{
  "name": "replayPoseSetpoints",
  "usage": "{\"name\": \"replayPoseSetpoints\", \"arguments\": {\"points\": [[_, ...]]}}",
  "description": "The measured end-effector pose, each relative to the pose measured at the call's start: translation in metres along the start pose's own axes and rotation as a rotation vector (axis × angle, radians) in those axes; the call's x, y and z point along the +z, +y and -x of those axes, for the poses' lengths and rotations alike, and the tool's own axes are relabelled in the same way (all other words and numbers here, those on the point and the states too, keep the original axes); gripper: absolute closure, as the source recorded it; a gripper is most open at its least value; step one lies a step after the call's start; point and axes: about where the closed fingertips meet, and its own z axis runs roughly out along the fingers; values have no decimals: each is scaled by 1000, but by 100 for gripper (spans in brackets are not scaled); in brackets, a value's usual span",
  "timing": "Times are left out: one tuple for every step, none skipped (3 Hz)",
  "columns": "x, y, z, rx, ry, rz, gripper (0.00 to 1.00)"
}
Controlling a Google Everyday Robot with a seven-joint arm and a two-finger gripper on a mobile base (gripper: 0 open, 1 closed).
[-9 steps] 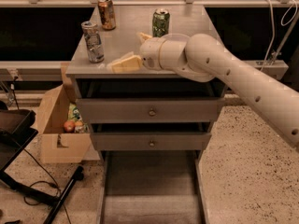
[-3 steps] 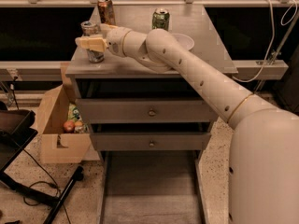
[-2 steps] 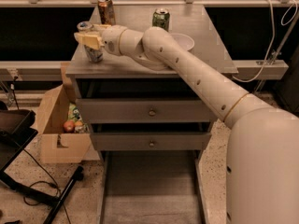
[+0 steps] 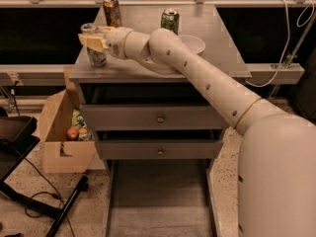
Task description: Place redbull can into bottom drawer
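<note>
Robot lab or test bay: speckled floor [image 4: 29,186], stand leg [image 4: 66,206], cardboard box [image 4: 59,152] of props, plain grey cabinet [image 4: 158,117], metal rail [image 4: 276,74] behind; gripper [image 4: 93,40] at redbull can [image 4: 97,58] on worktop [image 4: 222,58] left front corner

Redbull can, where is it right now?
In the camera view the redbull can stands at the front left corner of the cabinet top, in front of the copper-orange can, with the gripper at its upper half.

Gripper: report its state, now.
Gripper: at the redbull can on the cabinet top; open or shut cannot be told.
</note>
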Motion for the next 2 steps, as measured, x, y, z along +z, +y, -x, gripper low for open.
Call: {"name": "replayPoseSetpoints", "arguments": {"points": [[1,2,5,-4,1,6,100],[-9,8,58,-51,2,34,100]]}}
